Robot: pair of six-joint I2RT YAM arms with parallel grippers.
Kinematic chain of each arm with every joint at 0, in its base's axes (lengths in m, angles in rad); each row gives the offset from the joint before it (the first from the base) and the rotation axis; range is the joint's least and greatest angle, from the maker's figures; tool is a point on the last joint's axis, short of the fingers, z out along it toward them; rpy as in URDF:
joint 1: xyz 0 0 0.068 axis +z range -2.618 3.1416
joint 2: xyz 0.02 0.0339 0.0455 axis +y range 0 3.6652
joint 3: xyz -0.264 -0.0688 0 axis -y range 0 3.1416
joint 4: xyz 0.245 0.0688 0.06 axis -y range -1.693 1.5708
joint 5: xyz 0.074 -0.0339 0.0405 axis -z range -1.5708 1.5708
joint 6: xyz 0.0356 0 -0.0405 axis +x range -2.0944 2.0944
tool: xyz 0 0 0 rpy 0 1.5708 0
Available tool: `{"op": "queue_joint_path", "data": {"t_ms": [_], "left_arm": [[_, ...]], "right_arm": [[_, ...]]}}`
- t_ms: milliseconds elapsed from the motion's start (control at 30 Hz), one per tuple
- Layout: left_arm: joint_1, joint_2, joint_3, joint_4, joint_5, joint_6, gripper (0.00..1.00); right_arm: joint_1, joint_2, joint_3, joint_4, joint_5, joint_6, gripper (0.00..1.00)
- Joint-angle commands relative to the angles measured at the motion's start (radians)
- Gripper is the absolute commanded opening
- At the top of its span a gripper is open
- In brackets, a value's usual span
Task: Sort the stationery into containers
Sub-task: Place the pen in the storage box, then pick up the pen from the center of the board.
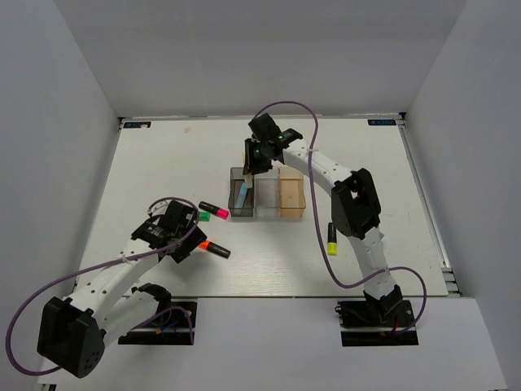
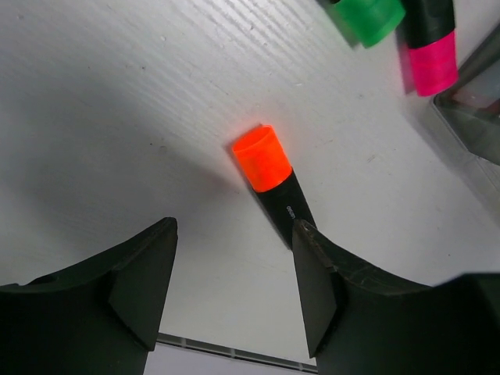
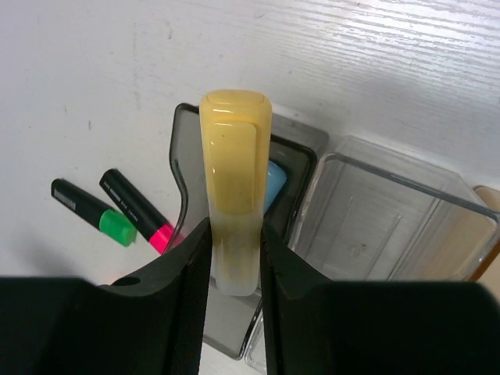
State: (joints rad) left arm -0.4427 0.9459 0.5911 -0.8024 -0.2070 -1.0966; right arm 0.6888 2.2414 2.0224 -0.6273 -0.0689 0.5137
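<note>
The left gripper hides the end of the black tail of the orange highlighter in the left wrist view.

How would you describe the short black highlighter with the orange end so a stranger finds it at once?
On the white table, find the left gripper, open, at the near left. The short black highlighter with the orange end lies flat just ahead of it. Unlike the pink-ended highlighter and green-ended highlighter, paired beside the dark smoky grey bin, it lies alone.

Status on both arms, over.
Right gripper shut on yellow block, above dark grey bin. Left gripper open over orange highlighter. Pale blue block already in that bin.
</note>
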Motion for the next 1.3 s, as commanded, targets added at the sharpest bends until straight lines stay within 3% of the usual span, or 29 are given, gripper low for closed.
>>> {"op": "queue_joint_path", "data": {"t_ms": [0, 67, 100, 200, 333, 600, 967, 1267], "left_arm": [[-0.023, 0.019, -0.02, 0.04, 0.014, -0.1, 0.71], [-0.034, 0.027, -0.033, 0.066, -0.002, -0.117, 0.71], [-0.042, 0.034, -0.036, 0.086, -0.005, -0.12, 0.71], [-0.044, 0.065, -0.033, 0.114, -0.005, -0.143, 0.71], [-0.068, 0.109, -0.02, 0.12, -0.037, -0.167, 0.71], [-0.082, 0.177, -0.025, 0.147, -0.048, -0.235, 0.67], [-0.119, 0.427, 0.117, 0.065, -0.078, -0.309, 0.67], [-0.146, 0.458, 0.087, 0.012, -0.077, -0.365, 0.47]], "right_arm": [[0.009, 0.033, 0.053, 0.003, 0.025, 0.042, 0.0], [0.015, 0.034, 0.052, 0.001, 0.008, 0.031, 0.06], [0.018, 0.032, 0.047, 0.003, 0.001, 0.022, 0.18], [0.025, 0.021, 0.038, 0.0, -0.04, 0.002, 0.39], [0.02, -0.026, 0.01, 0.012, -0.083, -0.023, 0.55], [0.012, -0.162, -0.027, -0.031, -0.071, -0.142, 0.52], [-0.031, -0.534, -0.49, 0.092, -0.032, -0.264, 0.52], [-0.103, -0.696, -0.668, 0.092, -0.075, -0.254, 0.52]]}}
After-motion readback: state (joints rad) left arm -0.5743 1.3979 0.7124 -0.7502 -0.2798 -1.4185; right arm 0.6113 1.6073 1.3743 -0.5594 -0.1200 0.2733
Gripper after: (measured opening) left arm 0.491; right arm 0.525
